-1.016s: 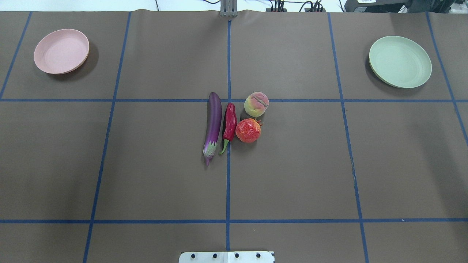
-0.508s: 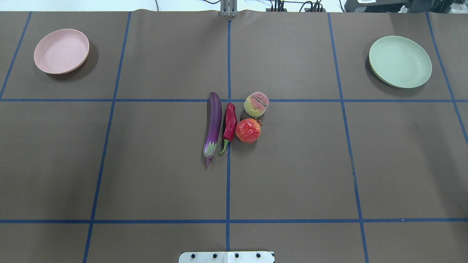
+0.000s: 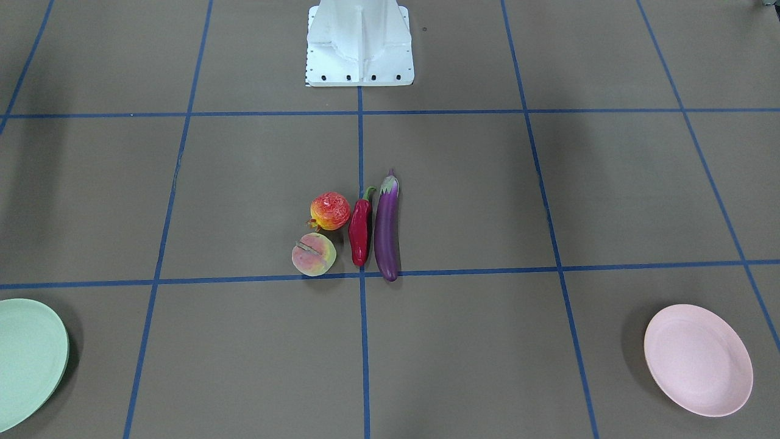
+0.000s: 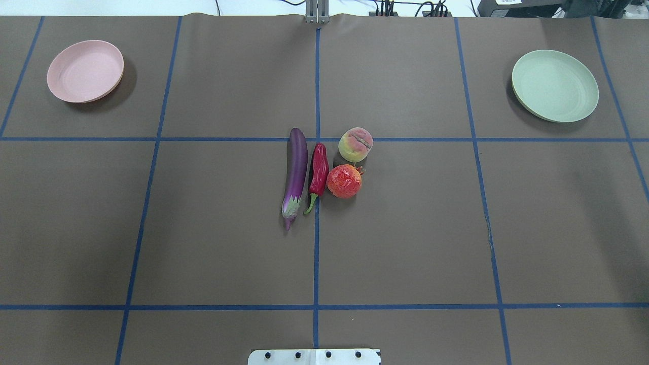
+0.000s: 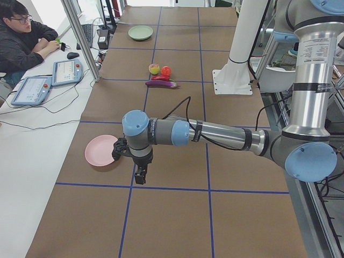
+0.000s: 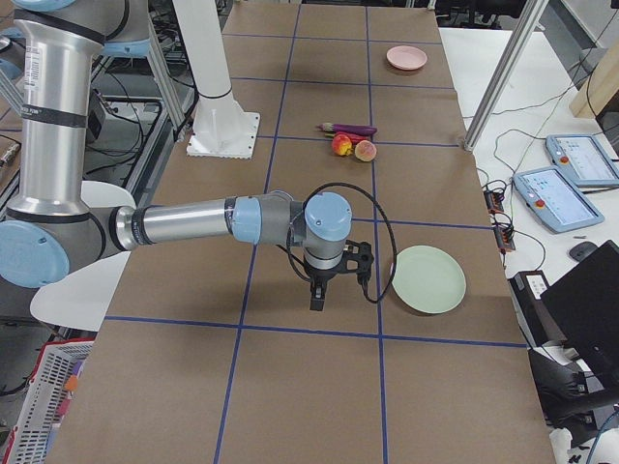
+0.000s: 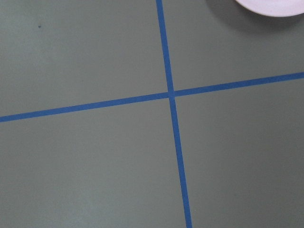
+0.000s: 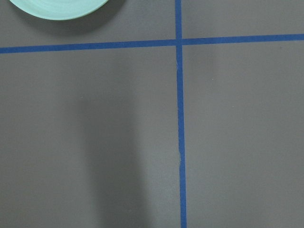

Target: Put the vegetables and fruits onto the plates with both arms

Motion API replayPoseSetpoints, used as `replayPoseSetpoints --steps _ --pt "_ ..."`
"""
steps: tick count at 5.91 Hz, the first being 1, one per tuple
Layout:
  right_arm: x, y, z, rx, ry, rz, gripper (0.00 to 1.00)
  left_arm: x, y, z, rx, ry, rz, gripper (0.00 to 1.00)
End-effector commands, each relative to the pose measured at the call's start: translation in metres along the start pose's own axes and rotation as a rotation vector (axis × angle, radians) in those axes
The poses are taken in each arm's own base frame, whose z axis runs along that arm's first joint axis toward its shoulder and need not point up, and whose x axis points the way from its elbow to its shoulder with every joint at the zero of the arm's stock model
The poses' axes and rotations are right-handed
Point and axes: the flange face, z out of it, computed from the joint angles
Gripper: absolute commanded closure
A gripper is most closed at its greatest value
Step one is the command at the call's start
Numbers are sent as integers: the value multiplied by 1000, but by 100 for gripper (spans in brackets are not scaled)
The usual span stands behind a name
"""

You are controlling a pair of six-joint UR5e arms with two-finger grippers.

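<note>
The purple eggplant [image 4: 295, 175], red chili pepper [image 4: 319, 172], peach [image 4: 355, 144] and pomegranate [image 4: 344, 181] lie close together at the table's middle. The pink plate [image 4: 85, 71] is at the far left and the mint green plate [image 4: 554, 85] at the far right, both empty. My left gripper [image 5: 140, 176] hangs above the table beside the pink plate [image 5: 101, 150]. My right gripper [image 6: 316, 300] hangs beside the green plate [image 6: 427, 278]. Both grippers show only in the side views, so I cannot tell whether they are open or shut.
The white robot base [image 3: 359, 46] stands at the near middle edge. Blue tape lines [image 4: 316, 253] grid the brown table cover. An operator [image 5: 21, 37] sits with tablets at the far side. Cables and boxes [image 4: 405, 10] line the far edge.
</note>
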Motion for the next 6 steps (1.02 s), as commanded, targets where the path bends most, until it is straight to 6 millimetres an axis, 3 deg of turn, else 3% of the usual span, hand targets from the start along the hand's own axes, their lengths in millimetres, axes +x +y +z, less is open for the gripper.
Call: replayPoseSetpoints --steps 1,2,3,4,5,6 --pt "-4 1 0 -1 -42 2 0 33 -37 -30 66 4 69 0" --pt "-2 4 3 -8 -51 11 0 66 -59 -59 79 1 91 0" --pt "-8 -2 -2 2 -54 6 0 128 -72 -65 38 6 158 0" --pt "-27 -20 -19 39 -55 -38 0 172 -94 -71 17 20 201 0" --pt "-24 -25 -15 32 -55 -31 0 194 -104 -75 28 37 139 0" --pt "-24 -25 -12 25 -85 -28 0 261 -126 -71 18 50 131 0"
